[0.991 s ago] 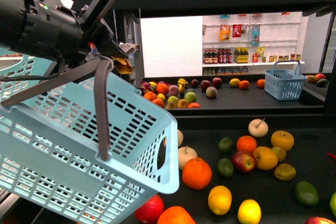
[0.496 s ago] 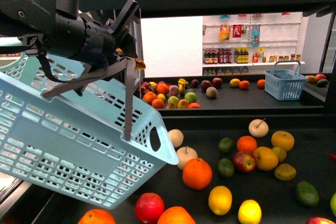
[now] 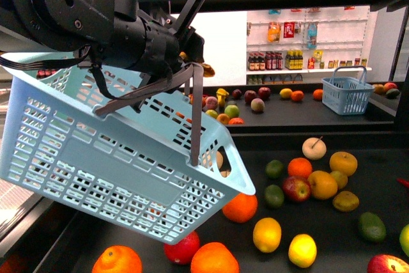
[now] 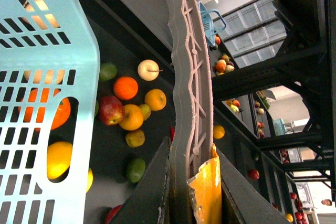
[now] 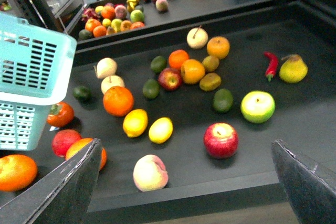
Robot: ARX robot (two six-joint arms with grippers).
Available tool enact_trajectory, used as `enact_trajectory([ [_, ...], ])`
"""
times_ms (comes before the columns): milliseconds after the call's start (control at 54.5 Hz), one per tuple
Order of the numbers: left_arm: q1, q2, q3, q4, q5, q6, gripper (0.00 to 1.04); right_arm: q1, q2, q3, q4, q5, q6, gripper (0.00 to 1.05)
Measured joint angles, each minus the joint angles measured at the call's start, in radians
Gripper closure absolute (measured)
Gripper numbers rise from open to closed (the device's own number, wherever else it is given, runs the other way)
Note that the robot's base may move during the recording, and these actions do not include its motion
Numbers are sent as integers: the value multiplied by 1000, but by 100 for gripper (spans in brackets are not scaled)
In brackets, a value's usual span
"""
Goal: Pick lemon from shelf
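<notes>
- Swung the basket (image 3: 96, 158) up and to the right over the shelf (image 3: 377, 190) within the last second, with the left gripper (image 3: 192, 43) clamped on its handle (image 3: 195, 113).
- Leaves carrying sorted but picking not started, going by the right gripper (image 5: 186, 192) spread wide and holding nothing.
- Spotted the lemon (image 3: 301, 250) on the deck right of the basket's low corner, uncovered, with a yellow fruit (image 3: 267, 234) between the two.
- Now half hides an orange (image 3: 241, 209) under that corner.
- Crowded past the lemon too: peach (image 5: 150, 172) and apple (image 5: 220, 140). Probably safest to reach in from the side away from the basket.
</notes>
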State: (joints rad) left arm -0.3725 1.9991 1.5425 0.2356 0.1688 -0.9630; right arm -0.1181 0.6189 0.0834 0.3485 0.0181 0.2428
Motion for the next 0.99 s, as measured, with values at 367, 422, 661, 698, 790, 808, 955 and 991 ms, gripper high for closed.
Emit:
enact_trajectory([
  [367,-5,0,0,0,-1,-1,91,-228,1028,530,226,-293,-34,7],
  [422,-5,0,0,0,-4,0,91,-228,1133,626,181,-302,-47,7],
  [661,-5,0,0,0,-1,-3,91,-169,1476,965,-6,-309,-121,7],
  [698,-5,0,0,0,1,-3,91,-149,1514,1007,-30,-296,-131,7],
  [790,-5,0,0,0,3,-3,91,-100,1589,1103,-75,-260,-143,7],
  [808,-5,0,0,0,3,-3,91,-90,1606,1126,-86,-254,-143,7],
  [955,-4,0,0,0,-1,-3,91,-10,1743,1306,-170,-202,-143,7],
  [991,-4,0,0,0,-1,-3,91,8,1778,1348,-189,-186,-142,7],
])
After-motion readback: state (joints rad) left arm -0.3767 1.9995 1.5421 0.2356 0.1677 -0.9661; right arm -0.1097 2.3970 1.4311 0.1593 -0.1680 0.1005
